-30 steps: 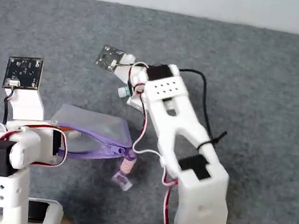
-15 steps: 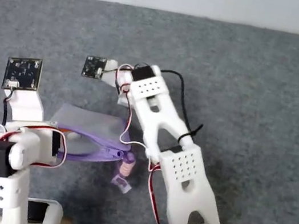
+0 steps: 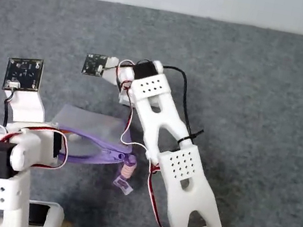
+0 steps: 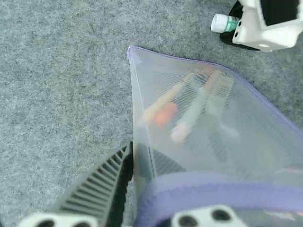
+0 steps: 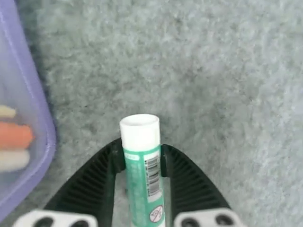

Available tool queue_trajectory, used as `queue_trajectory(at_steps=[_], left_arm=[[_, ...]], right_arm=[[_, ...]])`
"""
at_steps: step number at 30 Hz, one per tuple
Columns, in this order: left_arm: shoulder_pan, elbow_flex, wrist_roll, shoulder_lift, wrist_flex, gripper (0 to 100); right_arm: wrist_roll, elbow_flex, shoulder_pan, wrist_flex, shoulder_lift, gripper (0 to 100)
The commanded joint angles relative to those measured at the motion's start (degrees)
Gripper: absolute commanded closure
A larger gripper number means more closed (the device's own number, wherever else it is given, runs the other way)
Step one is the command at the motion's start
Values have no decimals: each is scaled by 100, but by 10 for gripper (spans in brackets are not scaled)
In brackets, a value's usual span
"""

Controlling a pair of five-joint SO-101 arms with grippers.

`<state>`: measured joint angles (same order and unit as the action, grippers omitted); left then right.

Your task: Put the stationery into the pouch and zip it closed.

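A translucent pouch (image 3: 87,128) with a purple zip edge lies on the grey carpet, its mouth held up by my left gripper (image 4: 142,177), which is shut on that edge. Several pens (image 4: 189,111) show through the mesh in the left wrist view. A pink zip pull (image 3: 128,169) hangs at the pouch's right end. My right gripper (image 5: 140,149) is shut on a green glue stick (image 5: 142,175) with a white cap, just beyond the pouch's far side (image 5: 33,99). In the left wrist view the glue stick (image 4: 224,22) pokes out past the pouch's far corner.
Grey carpet (image 3: 260,97) covers the table, with open room to the right and at the back. A pale wall runs along the far edge. The right arm (image 3: 165,133) crosses over the pouch's right end.
The right arm has swung left to the glue stick, closer to the pouch's far side. The left arm and the pouch have kept still.
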<state>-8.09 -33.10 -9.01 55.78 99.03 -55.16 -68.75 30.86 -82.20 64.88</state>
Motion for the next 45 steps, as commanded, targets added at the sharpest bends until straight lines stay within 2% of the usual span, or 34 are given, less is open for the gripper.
queue_trajectory(at_steps=[1, 9, 15, 21, 28, 37, 45], left_arm=[[-9, 22, -44, 62, -114, 986], [-9, 48, -44, 62, -114, 986], [-9, 48, -44, 62, -114, 986], [-9, 48, -44, 62, -114, 986], [-211, 268, -53, 35, 35, 986], [-220, 743, -62, 53, 141, 986], [-220, 1270, -62, 18, 141, 985]], right_arm=[[545, -747, 57, -453, -119, 990], [1635, -2101, 119, -2035, -119, 990], [2567, -2743, 75, -2079, -207, 991], [3235, -2505, 4, -2088, -919, 991], [3868, -1451, 40, -2088, -2519, 991], [4914, 1064, 48, -2079, -5490, 991], [5090, 3226, 664, -2044, -8444, 991]])
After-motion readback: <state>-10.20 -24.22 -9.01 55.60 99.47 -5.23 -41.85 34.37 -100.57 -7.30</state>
